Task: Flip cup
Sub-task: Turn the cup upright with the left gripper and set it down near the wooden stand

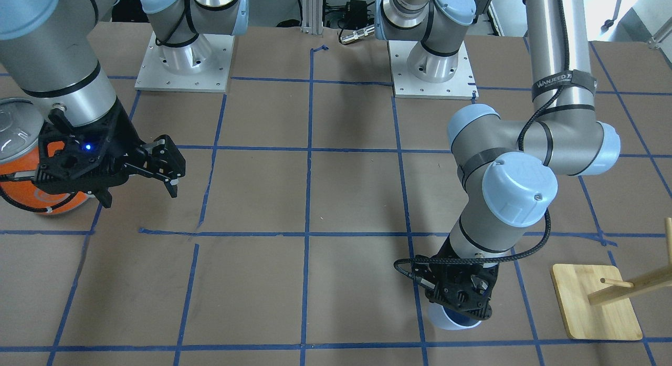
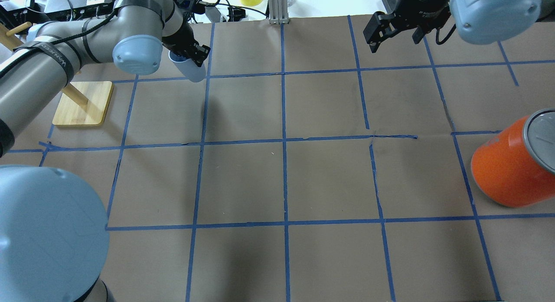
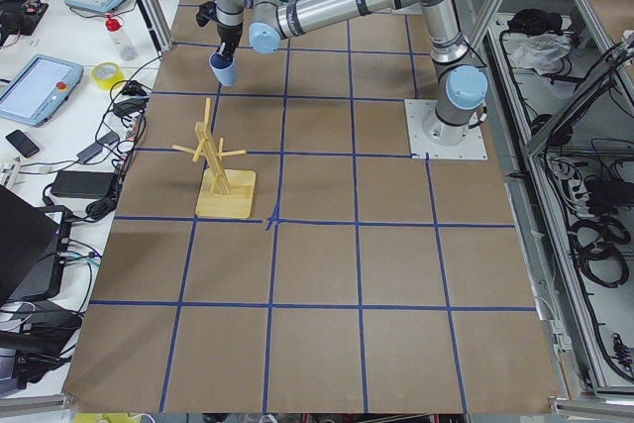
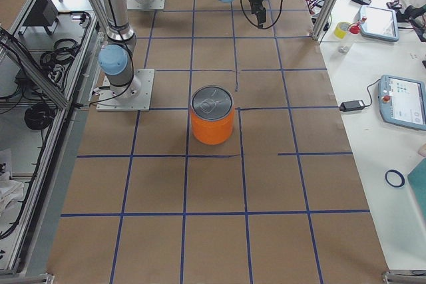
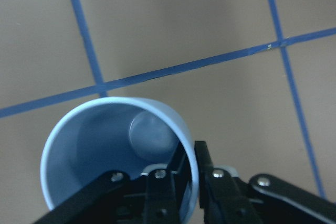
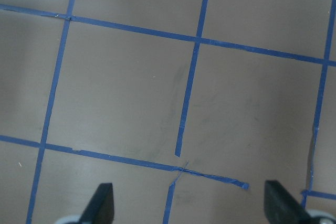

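Nearest to me, at the operators' edge of the bench, the left gripper was clamped on the rim of the cup, one finger down inside the blue-tinted wall and the other outside it. The cup hung under the wrist with its mouth toward the wrist. From the side view it looked to be clear of the bench rather than resting on it. Just beside it stood the wooden peg stand, not touching the cup. As I read it, the pick-up was done and carrying the cup, still upright, was the step in hand. The next move would call for keeping the cup upright, then lowering and letting go. It would have to be done gently, since a pinch on a thin plastic rim could slip as the cup came down. Farther across, well apart from all this, the right gripper hung above bare paper with its fingers spread wide and nothing between them. The big orange can stood close to that arm, and I judged it to have no part in the job.
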`<state>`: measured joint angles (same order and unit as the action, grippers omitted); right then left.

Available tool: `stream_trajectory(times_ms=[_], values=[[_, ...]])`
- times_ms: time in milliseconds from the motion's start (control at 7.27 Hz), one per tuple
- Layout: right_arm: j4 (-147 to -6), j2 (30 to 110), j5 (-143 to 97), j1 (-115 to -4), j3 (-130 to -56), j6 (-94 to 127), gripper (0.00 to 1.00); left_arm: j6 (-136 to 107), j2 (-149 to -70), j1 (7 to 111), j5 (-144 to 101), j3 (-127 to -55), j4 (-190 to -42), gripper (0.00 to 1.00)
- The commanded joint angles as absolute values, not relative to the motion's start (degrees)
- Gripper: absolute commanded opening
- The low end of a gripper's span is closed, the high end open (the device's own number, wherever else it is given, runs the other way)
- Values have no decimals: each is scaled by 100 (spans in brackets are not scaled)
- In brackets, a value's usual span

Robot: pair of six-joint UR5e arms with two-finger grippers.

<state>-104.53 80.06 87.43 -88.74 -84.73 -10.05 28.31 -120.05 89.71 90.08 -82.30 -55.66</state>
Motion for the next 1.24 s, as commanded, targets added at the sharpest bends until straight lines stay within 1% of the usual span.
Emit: stream_trajectory(times_ms=[0, 275, 550, 825, 962, 1100], values=[[-9333, 8086, 8815, -8816, -8028, -694, 100, 3577, -12216, 8764, 9484, -8270, -5380, 0], [-8817, 8225, 9114, -8807, -7954, -694, 100, 3586, -12130, 8544, 9466, -8681, -5292, 0], [-8361, 8392, 9132, -8807, -7954, -677, 100, 3603, -12059, 8455, 9466, -9165, -4811, 0], [-7930, 8551, 9036, -8780, -8006, 99, 100, 3595, -12041, 8455, 9457, -9229, -4772, 0], [-7858, 8578, 9026, -8772, -8076, 514, 100, 3586, -12050, 8455, 9474, -9246, -4781, 35], [-7884, 8752, 9087, -8771, -8138, 545, 100, 3595, -12041, 8455, 9492, -9237, -4781, 99]])
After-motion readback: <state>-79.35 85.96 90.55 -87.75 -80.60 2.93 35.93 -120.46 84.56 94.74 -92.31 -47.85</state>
